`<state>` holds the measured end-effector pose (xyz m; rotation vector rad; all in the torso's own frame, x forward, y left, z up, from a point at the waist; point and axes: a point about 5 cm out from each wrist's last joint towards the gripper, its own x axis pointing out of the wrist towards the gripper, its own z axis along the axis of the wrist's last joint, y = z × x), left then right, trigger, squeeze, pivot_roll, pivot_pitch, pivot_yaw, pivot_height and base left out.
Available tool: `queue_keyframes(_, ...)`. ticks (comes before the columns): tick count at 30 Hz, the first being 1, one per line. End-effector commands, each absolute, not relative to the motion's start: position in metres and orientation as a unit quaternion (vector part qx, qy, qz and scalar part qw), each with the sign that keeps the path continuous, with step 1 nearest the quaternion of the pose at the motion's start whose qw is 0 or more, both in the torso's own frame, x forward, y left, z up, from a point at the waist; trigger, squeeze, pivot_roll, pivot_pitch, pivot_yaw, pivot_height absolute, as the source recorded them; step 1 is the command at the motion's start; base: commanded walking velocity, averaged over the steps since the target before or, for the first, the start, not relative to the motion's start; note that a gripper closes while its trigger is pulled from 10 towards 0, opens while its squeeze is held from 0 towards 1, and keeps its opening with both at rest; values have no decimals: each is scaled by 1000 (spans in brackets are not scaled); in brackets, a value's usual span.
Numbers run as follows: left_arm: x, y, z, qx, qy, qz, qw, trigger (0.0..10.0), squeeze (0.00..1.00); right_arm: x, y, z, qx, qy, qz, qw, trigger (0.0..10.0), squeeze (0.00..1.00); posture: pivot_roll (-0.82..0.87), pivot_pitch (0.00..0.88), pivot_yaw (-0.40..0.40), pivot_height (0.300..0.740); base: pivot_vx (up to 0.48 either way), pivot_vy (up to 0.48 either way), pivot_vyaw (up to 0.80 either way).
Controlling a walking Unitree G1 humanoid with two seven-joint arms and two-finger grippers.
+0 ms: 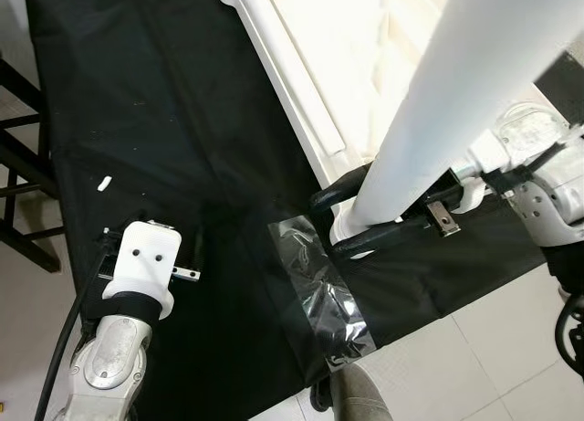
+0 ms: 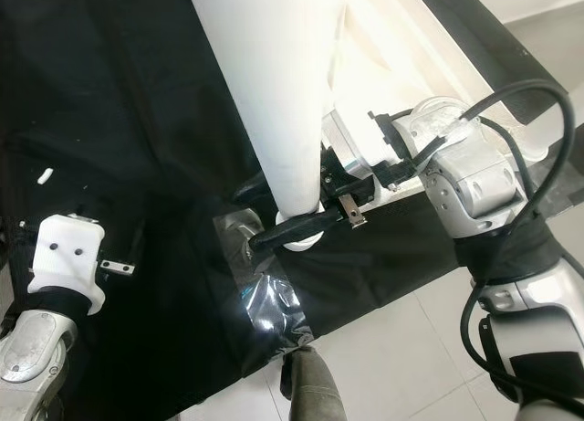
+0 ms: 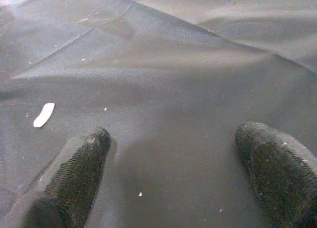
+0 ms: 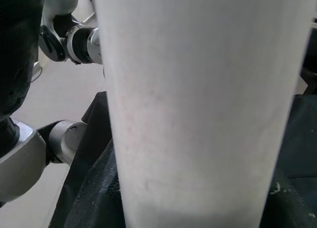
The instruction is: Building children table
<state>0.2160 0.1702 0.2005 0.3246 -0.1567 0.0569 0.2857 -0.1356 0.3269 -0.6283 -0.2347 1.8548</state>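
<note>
1. Black cloth (image 1: 182, 120) covers the table before us, with pale floor tiles (image 1: 474, 357) showing past its near edge.
2. At far left we see a dark wooden frame (image 1: 23, 193) standing on the tiles beside the cloth.
3. On the cloth, a small white chip (image 1: 104, 181) lies just ahead of our left arm.
4. Our left gripper (image 3: 173, 178) hovers low over bare cloth; its jaws stand wide apart with nothing between them.
5. Near the middle, a patch of clear tape (image 1: 319, 293) is stuck to the cloth and runs to its near edge.
6. Just beyond the tape, the white leg (image 1: 456, 101) stands tilted, its lower end close above the cloth and its upper part leaning away to the right.
7. Our right gripper (image 2: 306, 222) has its jaws closed around the leg close to that lower end; one black finger (image 2: 283, 229) curls across the front of it.
8. A small metal bracket (image 2: 354, 211) hangs from the gripper beside the leg.
9. Behind the leg, the white tabletop (image 1: 319, 65) lies on the cloth, its ridged edge running away from us.
10. At right, our right arm (image 2: 484, 202) reaches in from the tiles, a black cable (image 2: 538, 138) looping over it.
</note>
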Motion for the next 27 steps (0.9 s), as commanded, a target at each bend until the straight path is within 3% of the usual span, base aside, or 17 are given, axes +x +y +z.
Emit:
queue_keyframes(1,214,172,194,158,-63,28,985,10000,0,296,-140,301,-255,-32,781,569,10000,0,-30,417,-38,740,0,0,0)
queue_keyframes(16,215,172,194,158,-64,28,985,10000,0,284,-135,315,-124,-124,779,603,10000,0,-26,416,-36,740,0,0,0)
queue_keyframes(27,216,172,194,157,-63,27,985,10000,0,284,-137,293,-150,-85,767,618,10000,0,-25,419,-29,740,0,0,0)
